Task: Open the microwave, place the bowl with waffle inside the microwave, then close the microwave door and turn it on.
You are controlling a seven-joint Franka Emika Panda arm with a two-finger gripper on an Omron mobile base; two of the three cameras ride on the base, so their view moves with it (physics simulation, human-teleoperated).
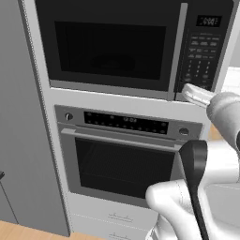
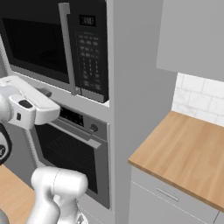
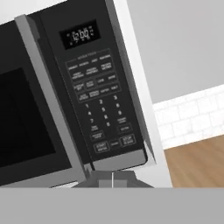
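Microwave (image 1: 112, 47) built into a tall pale cabinet column, above the oven (image 1: 124, 154). Microwave door (image 1: 110, 44) sits flush with the front, dark window, vertical grey bar handle (image 1: 177, 51) along its right edge. Keypad panel (image 1: 202, 47) to the right of the handle, small display (image 1: 208, 20) at top, lit digits.

Gripper (image 1: 187, 91) at the lower right corner of the microwave front, just below the keypad panel in the left base view. The white hand (image 2: 30, 105) reaches in from below and to the side; in the right base view it lies in front of the strip between microwave and oven. Fingers pressed together, nothing between them.

Hand view: camera looks up along the keypad (image 3: 98, 113), rolled so the panel leans. Start and stop buttons in the bottom row sit just above the dark finger tips (image 3: 113, 180), which rise at the lower edge right under the panel's bottom corner. Whether the tips touch the panel: cannot tell. Handle (image 3: 52, 100) runs to the left of the keypad; door window (image 3: 22, 122) further left.

Oven below has a horizontal grey handle (image 1: 122, 140) and a knob at each end of its control strip. Wooden countertop (image 2: 188, 153) to the right of the cabinet column, white tile wall (image 2: 201, 98) behind it, grey upper cabinet (image 2: 192, 35) above.
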